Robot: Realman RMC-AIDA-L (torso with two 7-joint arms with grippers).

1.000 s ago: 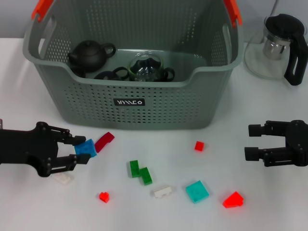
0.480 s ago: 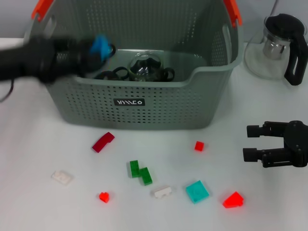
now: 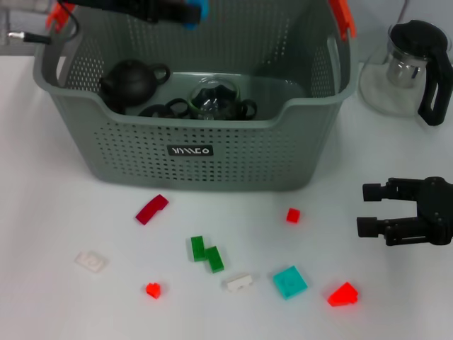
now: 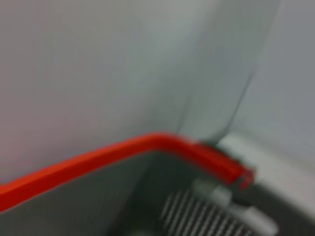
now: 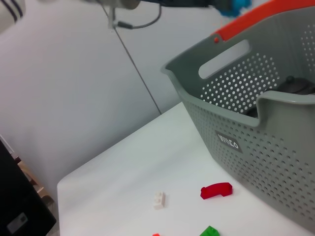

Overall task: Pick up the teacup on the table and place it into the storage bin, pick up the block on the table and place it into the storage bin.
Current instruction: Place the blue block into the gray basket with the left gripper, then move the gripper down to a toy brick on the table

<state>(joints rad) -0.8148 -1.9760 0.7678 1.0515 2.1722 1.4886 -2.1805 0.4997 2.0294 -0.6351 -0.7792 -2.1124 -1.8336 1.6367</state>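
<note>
The storage bin (image 3: 191, 152), a grey perforated basket with orange-red handle pieces, stands at the back of the table. My left gripper (image 3: 190, 12) is shut on a blue block (image 3: 199, 8) and holds it high above the bin's back part. The block also shows in the right wrist view (image 5: 234, 6), above the bin (image 5: 256, 132). The left wrist view shows the bin's orange-red handle (image 4: 147, 145) and part of the grey bin. Inside the bin lie a black teapot (image 3: 131, 79), a clear glass cup (image 3: 216, 99) and black cups (image 3: 161, 110). My right gripper (image 3: 368, 209) is open and empty over the table at the right.
Loose blocks lie in front of the bin: dark red (image 3: 152, 209), small red (image 3: 293, 214), green (image 3: 206, 253), two white (image 3: 92, 261) (image 3: 239, 282), red heart-shaped (image 3: 153, 289), teal (image 3: 290, 281), red (image 3: 342, 294). A glass teapot with black handle (image 3: 410, 67) stands back right.
My left gripper has lifted the blue block from the table, carried it up past the bin's front left, and now holds it above the bin's back. The right arm has hardly moved.
</note>
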